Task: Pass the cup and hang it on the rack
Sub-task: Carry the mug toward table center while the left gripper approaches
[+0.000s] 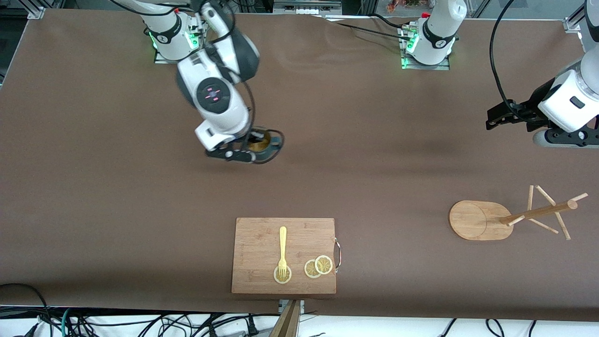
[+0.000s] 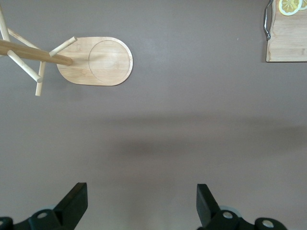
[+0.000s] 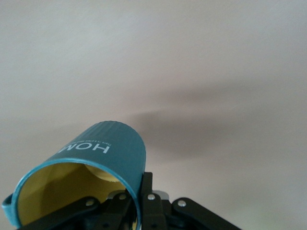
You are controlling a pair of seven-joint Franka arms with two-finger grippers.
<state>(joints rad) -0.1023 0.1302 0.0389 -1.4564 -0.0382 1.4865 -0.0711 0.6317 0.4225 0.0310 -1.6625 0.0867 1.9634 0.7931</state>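
Right gripper (image 1: 252, 149) up over the bare tabletop (image 1: 374, 140) toward the right arm's end, jaws clamped on the rim of the cup (image 1: 263, 142). Cup lifted clear of the tabletop, teal ribbed wall outside, yellowish inside showing, handle pointing away from the gripper. In the right wrist view, cup (image 3: 91, 177) tilted, mouth open toward the camera, white lettering on its wall, rim pinched by the right gripper (image 3: 139, 201).

Left gripper (image 1: 503, 117) waiting in the air over the tabletop at the left arm's end, jaws wide apart, nothing between them. Same seen from the left wrist: left gripper (image 2: 142, 208) spread over bare brown surface.

Rack (image 1: 486, 220) standing on the tabletop toward the left arm's end, nearer the front camera than the left gripper's spot, oval base, pole with thin pegs. Well apart from the cup.

Board (image 1: 262, 234) near the front edge, carrying a fork (image 1: 282, 248) and lemon slices (image 1: 319, 267).
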